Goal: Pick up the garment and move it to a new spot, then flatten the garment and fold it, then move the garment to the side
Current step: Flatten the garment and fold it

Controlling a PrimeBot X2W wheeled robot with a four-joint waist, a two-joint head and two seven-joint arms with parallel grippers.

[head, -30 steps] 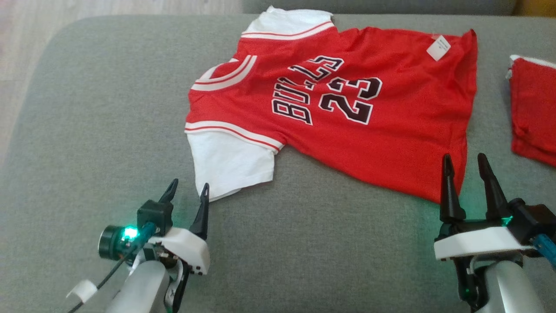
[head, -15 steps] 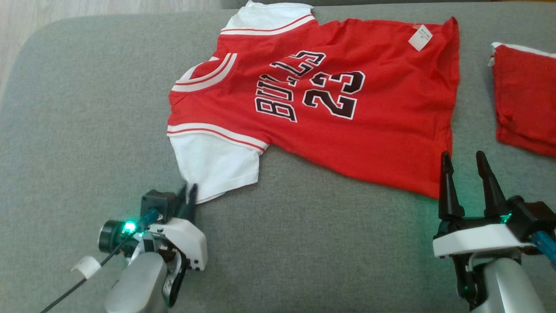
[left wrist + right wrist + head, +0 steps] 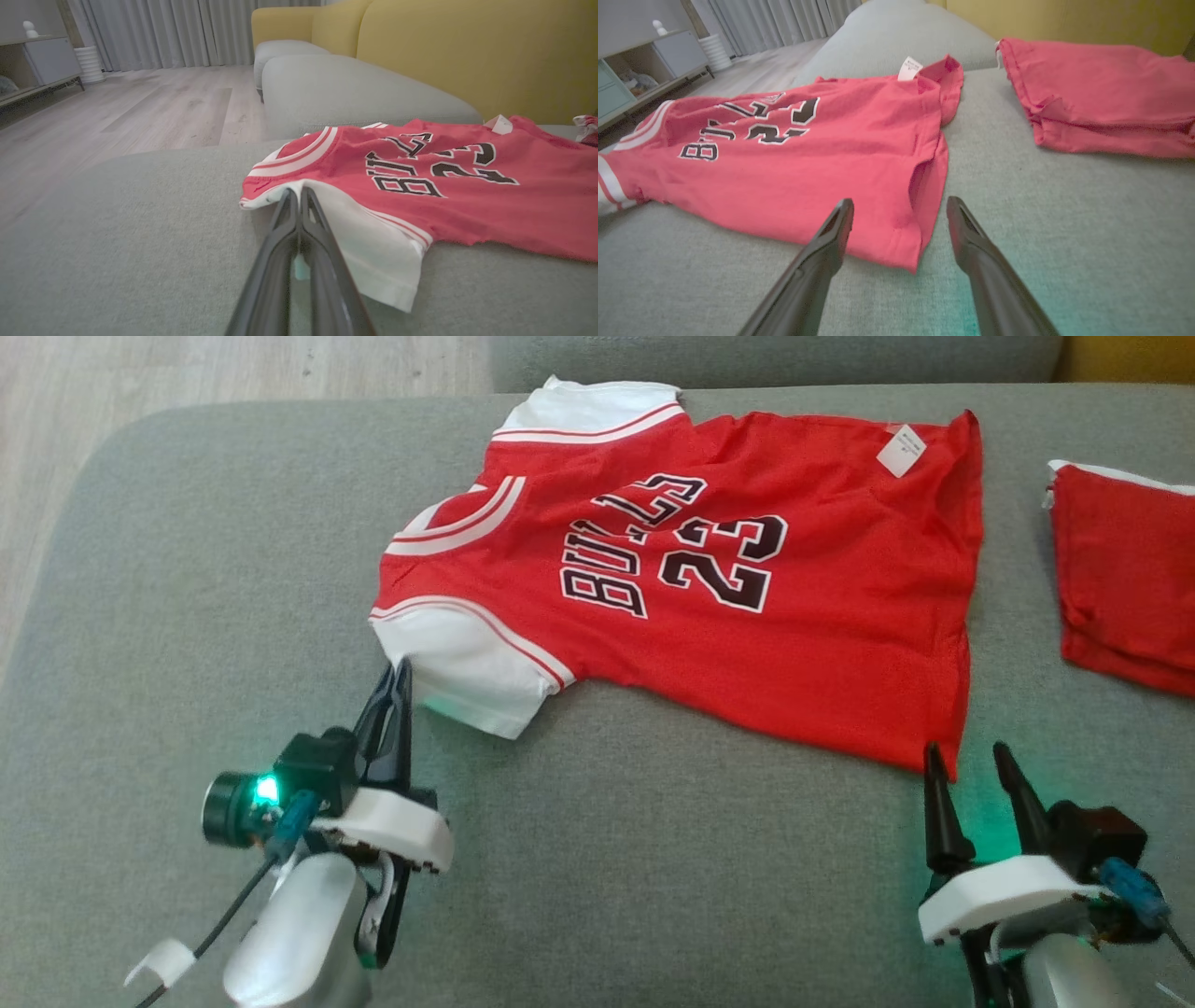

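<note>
My left pincer [image 3: 401,670], spread a second ago, is now clenched on the white sleeve [image 3: 476,677] of the garment [image 3: 747,644], which lies flat on the grey sofa seat [image 3: 653,859]. My right pincer [image 3: 966,758] stays released, straddling the hem corner [image 3: 908,252].

Left forearm [image 3: 299,933]: pale, rising from the lower left of the head view, angled up and slightly right.
Left gripper [image 3: 401,674]: both dark fingers pressed together along their length, with the garment [image 3: 794,653] pinched by a sleeve edge at the tips.
Right forearm [image 3: 1064,980]: pale, at the lower right corner, mostly cut off by the edge.
Right gripper [image 3: 966,758]: fingers spread wide, pointing up the head view, with the hem corner between them.
Wrists: a green light glows at each.
</note>
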